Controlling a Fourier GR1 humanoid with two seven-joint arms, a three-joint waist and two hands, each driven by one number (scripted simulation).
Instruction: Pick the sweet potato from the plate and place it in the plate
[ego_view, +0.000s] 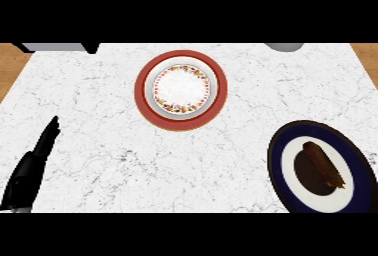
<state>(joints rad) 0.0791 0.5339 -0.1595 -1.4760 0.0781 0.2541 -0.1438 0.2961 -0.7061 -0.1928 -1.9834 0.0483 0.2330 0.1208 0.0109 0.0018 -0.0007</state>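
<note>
While my left hand (33, 165) rests at the worktop (96, 100) edge, fingers straight and together, I worry the sweet potato (322, 165) could roll off its blue plate (284, 145) before reaching the red plate (145, 107).

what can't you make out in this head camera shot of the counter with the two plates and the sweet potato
- Right hand: shows nowhere in the head view.
- Left hand: fingers straight at the left; its forearm is cut off by the lower edge.
- Dark-rimmed plate: right rim is cut by the frame edge.
- Sweet potato: dark on the plate's dark centre, so its outline is unclear.
- Dark object and pale round object at the top edge: mostly cut off, unidentifiable.
</note>
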